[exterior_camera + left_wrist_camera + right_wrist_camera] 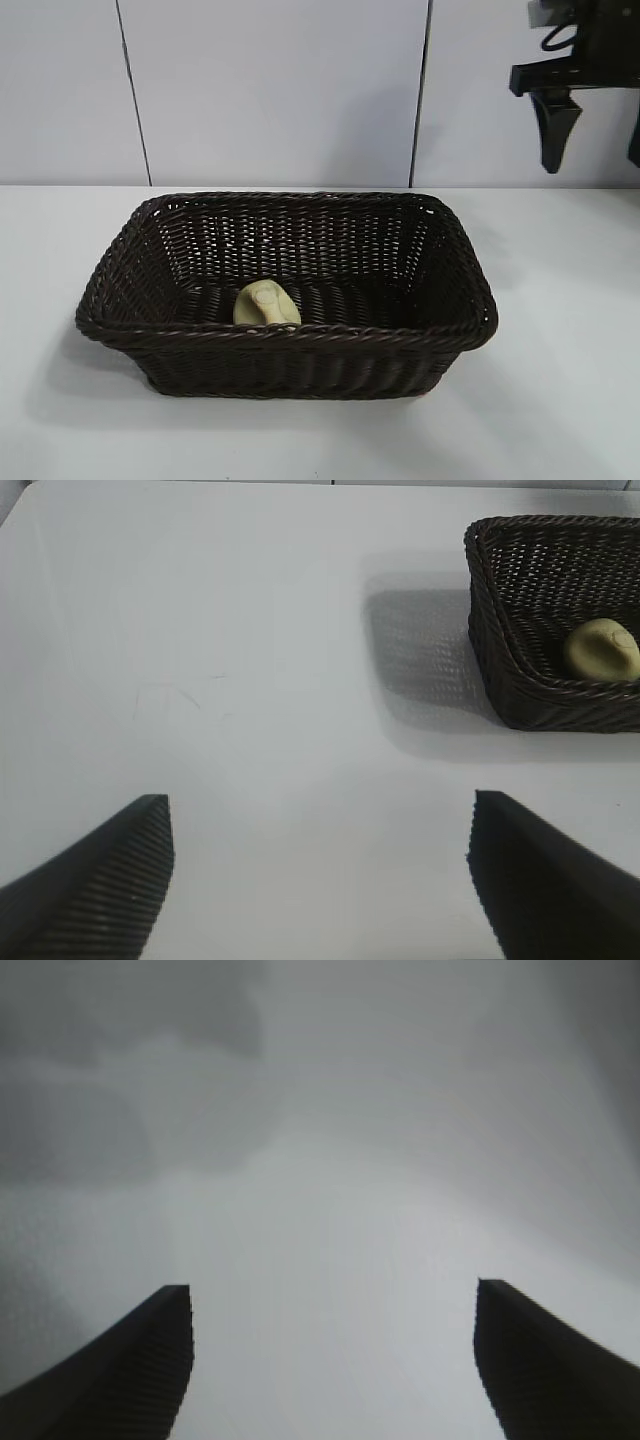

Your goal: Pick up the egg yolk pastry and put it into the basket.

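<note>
The egg yolk pastry point(266, 304), a small pale yellow bun with a dent, lies on the floor of the dark brown woven basket point(440, 260), near its front wall. Both also show in the left wrist view: the pastry point(601, 649) inside the basket point(500, 670). My right gripper point(595, 135) hangs high at the upper right, well above the table and to the right of the basket, open and empty point(330, 1360). My left gripper point(320, 880) is open and empty over bare table, far from the basket; it is out of the exterior view.
The basket stands in the middle of a white table point(560, 400). A pale panelled wall point(280, 90) rises behind the table.
</note>
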You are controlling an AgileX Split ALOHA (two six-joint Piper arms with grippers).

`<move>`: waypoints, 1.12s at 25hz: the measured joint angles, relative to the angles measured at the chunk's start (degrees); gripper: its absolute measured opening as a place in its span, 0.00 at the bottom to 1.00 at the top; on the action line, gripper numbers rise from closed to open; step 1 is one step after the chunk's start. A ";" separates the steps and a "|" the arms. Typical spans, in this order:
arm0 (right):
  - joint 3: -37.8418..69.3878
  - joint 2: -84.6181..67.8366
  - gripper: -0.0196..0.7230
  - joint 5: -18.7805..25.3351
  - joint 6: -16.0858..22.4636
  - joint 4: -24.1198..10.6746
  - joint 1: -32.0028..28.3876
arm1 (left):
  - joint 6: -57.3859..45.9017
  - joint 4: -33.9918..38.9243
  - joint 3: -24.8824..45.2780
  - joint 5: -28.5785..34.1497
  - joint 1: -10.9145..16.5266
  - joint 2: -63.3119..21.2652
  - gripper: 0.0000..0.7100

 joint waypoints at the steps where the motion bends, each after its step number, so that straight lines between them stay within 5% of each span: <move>1: 0.00 0.00 0.78 0.00 0.00 -0.21 -1.10 | 0.00 0.00 0.00 0.00 0.00 0.00 0.82; 9: 5.54 -3.42 0.78 -0.13 -1.57 0.13 -3.22 | 0.00 0.00 0.00 0.00 0.00 0.00 0.82; 28: 51.01 -48.48 0.78 -3.25 -1.98 3.78 -3.22 | 0.00 0.00 0.00 0.00 0.00 0.00 0.82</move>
